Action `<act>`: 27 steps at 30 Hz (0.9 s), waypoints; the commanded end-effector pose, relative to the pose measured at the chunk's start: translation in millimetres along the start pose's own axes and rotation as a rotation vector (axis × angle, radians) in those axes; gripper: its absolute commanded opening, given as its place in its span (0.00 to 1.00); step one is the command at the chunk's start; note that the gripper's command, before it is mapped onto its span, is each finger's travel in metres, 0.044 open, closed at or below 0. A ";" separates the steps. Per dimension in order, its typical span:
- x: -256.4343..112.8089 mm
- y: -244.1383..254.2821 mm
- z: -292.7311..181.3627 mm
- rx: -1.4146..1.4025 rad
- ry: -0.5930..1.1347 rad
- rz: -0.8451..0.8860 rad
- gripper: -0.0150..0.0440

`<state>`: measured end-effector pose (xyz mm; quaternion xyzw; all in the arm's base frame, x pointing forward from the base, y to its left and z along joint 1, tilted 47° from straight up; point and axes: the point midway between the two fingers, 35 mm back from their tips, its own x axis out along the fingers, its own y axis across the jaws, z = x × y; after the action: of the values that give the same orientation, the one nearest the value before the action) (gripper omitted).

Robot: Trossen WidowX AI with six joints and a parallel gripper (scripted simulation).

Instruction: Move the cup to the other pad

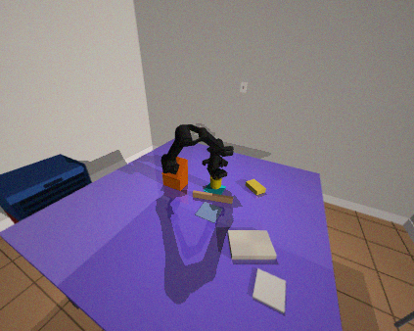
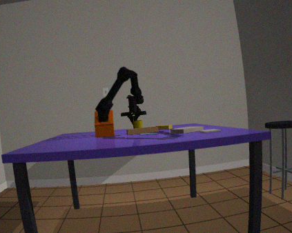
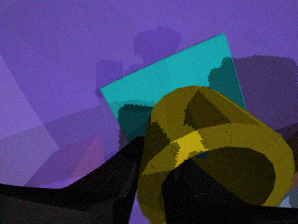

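Observation:
The yellow cup [image 1: 215, 184] [image 2: 138, 124] [image 3: 172, 117] is upright or nearly so, over the teal pad [image 1: 221, 188] [image 3: 175, 72], at its near side in the wrist view. It is very low; whether its base touches the pad I cannot tell. My gripper [image 1: 216, 177] [image 2: 133, 124] [image 3: 152, 144] is shut on the cup's wall, one finger inside and one outside. A bit of blue, perhaps a marble, shows inside the cup in the wrist view; the other contents are hidden. The light blue pad [image 1: 207, 212] [image 2: 149, 134] lies bare, partly in shadow.
A wooden bar [image 1: 212, 197] [image 2: 142, 130] lies between the two pads. A yellow block [image 1: 255, 187] [image 2: 165, 127] lies beyond the teal pad. A thick white slab [image 1: 252, 244] and a thin white slab [image 1: 270, 290] lie farther along. An orange block [image 1: 175, 178] [image 2: 104, 129] stands at the arm's base.

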<state>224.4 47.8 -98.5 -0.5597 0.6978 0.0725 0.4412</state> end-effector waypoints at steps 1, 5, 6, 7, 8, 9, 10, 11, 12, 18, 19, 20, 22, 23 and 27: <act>9.5 2.4 -2.6 -0.011 0.014 -0.003 0.25; 13.4 2.6 -3.0 -0.011 0.014 -0.003 0.25; 13.4 2.6 -3.0 -0.011 0.014 -0.003 0.25; 13.4 2.6 -3.0 -0.011 0.014 -0.003 0.25; 13.4 2.6 -3.0 -0.011 0.014 -0.003 0.25; 13.4 2.6 -3.0 -0.011 0.014 -0.003 0.25; 10.1 1.3 -1.6 -0.002 0.005 0.001 0.25; 10.1 1.3 -1.6 -0.002 0.005 0.001 0.25; 10.1 1.3 -1.6 -0.002 0.005 0.001 0.25; 10.1 1.3 -1.6 -0.002 0.005 0.001 0.25; 10.1 1.3 -1.6 -0.002 0.005 0.001 0.25; 10.1 1.3 -1.6 -0.002 0.005 0.001 0.25; 10.1 1.3 -1.6 -0.002 0.005 0.001 0.30; 10.1 1.3 -1.6 -0.002 0.005 0.001 0.34; 10.1 1.3 -1.6 -0.002 0.005 0.001 0.50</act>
<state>222.3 40.0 -105.3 -0.5601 0.6992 0.0722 0.4385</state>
